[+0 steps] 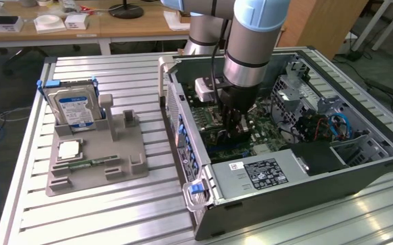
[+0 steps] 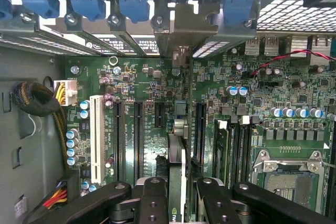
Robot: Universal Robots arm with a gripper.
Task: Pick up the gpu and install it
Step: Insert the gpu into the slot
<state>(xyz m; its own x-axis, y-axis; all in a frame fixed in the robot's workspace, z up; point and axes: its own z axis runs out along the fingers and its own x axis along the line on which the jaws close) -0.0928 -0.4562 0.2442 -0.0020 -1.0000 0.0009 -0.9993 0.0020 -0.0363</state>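
The gpu [image 2: 177,153] is a thin dark card seen edge-on, standing upright over the green motherboard [image 2: 147,77] between two black expansion slots. Its silvery bracket [image 2: 181,27] sits at the case's rear slot openings, under the blue clips. My gripper [image 2: 181,190] is shut on the card's top edge, one black finger [image 2: 152,200] on each side. In the exterior view the gripper [image 1: 234,127] reaches straight down into the open computer case [image 1: 285,178], with the card hidden below it. Whether the card sits fully in its slot I cannot tell.
A grey fixture [image 1: 101,158] on the exterior view's left holds a silver hard drive [image 1: 74,104], a processor chip [image 1: 69,149] and a green memory stick [image 1: 88,164]. Inside the case are a white slot [image 2: 96,135], a processor socket [image 2: 286,174] and cable bundles [image 2: 37,100].
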